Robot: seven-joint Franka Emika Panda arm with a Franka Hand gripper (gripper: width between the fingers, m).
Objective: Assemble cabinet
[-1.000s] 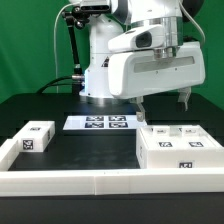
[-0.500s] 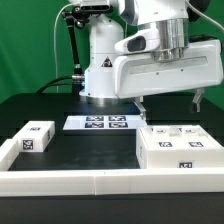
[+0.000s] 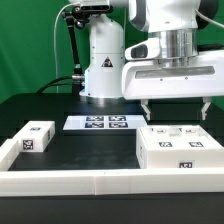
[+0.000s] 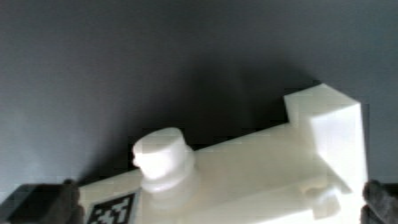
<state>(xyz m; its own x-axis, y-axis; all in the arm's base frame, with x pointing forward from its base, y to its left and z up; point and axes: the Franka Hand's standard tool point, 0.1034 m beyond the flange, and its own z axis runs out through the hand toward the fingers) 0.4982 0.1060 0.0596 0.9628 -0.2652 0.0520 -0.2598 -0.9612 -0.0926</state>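
The cabinet (image 3: 180, 148), a large white box with square tags on its top and front, lies at the exterior view's right. My gripper (image 3: 177, 108) hangs just above it, open wide and empty, with one finger (image 3: 147, 107) by its far-left corner and the other (image 3: 207, 107) over its right end. In the wrist view the cabinet (image 4: 267, 160) shows a rounded white peg (image 4: 164, 158) and a tag (image 4: 111, 210), and it lies between my dark fingertips (image 4: 39, 203). A small white tagged block (image 3: 35, 138) sits at the exterior view's left.
The marker board (image 3: 102, 122) lies flat in front of the robot base. A long low white frame rail (image 3: 90, 182) runs along the front and up the left side. The tabletop is black.
My gripper has moved toward the exterior view's right and turned. Its fingers still stand spread over the cabinet. The parts have not moved.
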